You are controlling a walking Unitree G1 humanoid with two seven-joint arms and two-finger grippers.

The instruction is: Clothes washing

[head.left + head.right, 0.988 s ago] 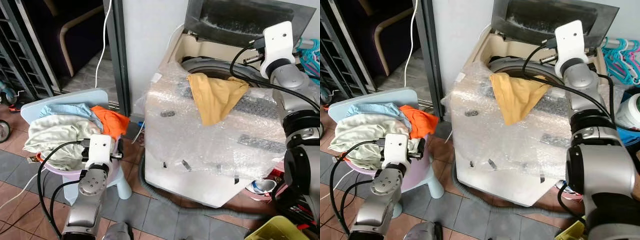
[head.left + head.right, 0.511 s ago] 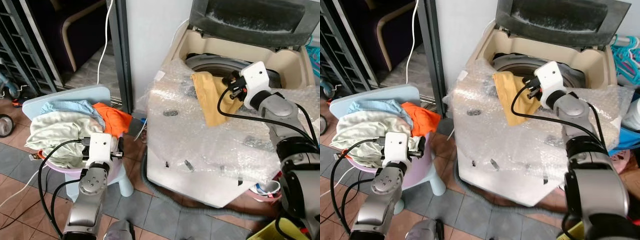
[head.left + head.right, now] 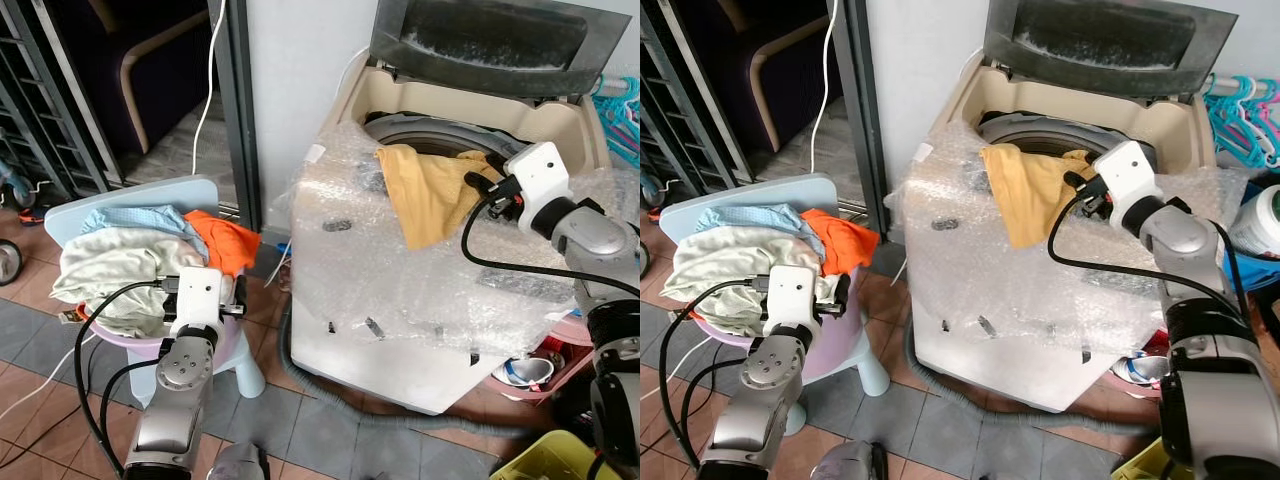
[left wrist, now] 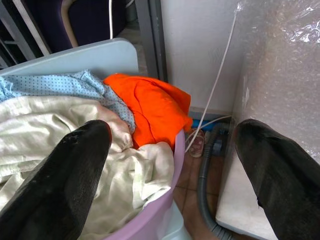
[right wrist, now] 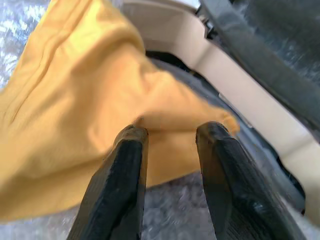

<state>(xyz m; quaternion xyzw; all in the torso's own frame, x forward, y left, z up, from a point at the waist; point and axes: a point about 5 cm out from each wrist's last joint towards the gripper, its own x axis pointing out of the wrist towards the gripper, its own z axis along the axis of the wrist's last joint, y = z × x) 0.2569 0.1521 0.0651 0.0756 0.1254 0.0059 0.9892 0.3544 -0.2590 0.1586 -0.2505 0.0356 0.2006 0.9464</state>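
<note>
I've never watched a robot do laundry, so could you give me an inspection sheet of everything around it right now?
Surface: grey and reddish floor tiles.
Job's things: top-loading cream washing machine wrapped in bubble film, lid raised; mustard-yellow cloth draped over its rim, hanging down the front; lilac plastic basin heaped with pale, blue-dotted and orange clothes on a pale blue plastic stool.
Clutter: turquoise hangers; white jar; yellow crate.
End effectors: right end effector open, fingertips at the yellow cloth; left end effector open above the basin.
Cables: white cord by the door frame; grey drain hose on the floor.
Surroundings: dark doorway, white wall.
</note>
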